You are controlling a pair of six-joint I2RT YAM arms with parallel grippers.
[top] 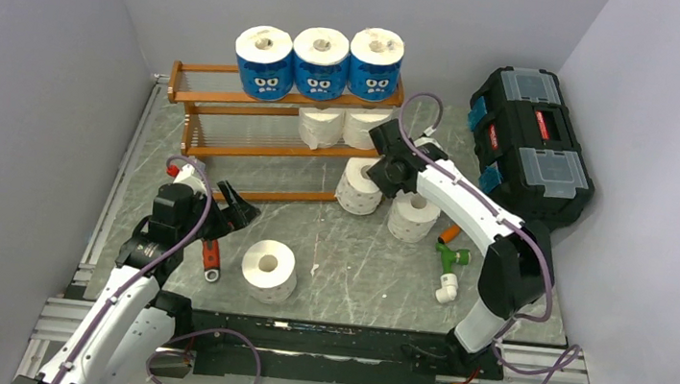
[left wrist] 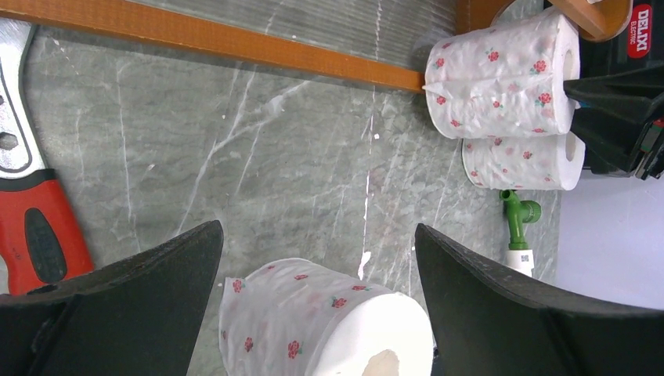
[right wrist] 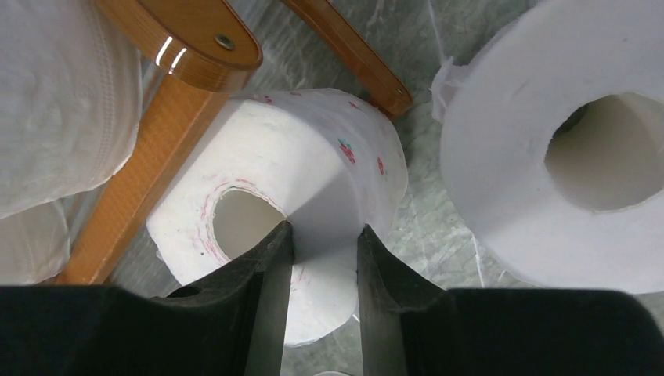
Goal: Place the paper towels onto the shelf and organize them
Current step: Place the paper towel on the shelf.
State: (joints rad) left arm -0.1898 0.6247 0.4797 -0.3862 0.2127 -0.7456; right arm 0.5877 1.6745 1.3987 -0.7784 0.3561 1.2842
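Note:
The wooden shelf point(top: 225, 145) stands at the back, with three blue-wrapped paper towels point(top: 320, 64) on its top tier and two white ones point(top: 339, 126) on the middle tier. My right gripper point(right wrist: 322, 229) is shut on the wall of a rose-printed roll point(right wrist: 313, 164) beside the shelf's right leg point(right wrist: 149, 149), one finger inside the core and the other outside. Another rose-printed roll point(right wrist: 509, 180) stands just to its right. My left gripper point(left wrist: 317, 229) is open, its fingers near a rose-printed roll point(left wrist: 313, 325) standing upright mid-table point(top: 268, 270), without touching it.
A black toolbox point(top: 530, 141) sits at the back right. A red-handled wrench point(top: 209, 259) lies by the left arm. A green and white pipe fitting point(top: 451, 263) and a small orange piece point(top: 448, 233) lie near the right arm. Grey walls enclose the table.

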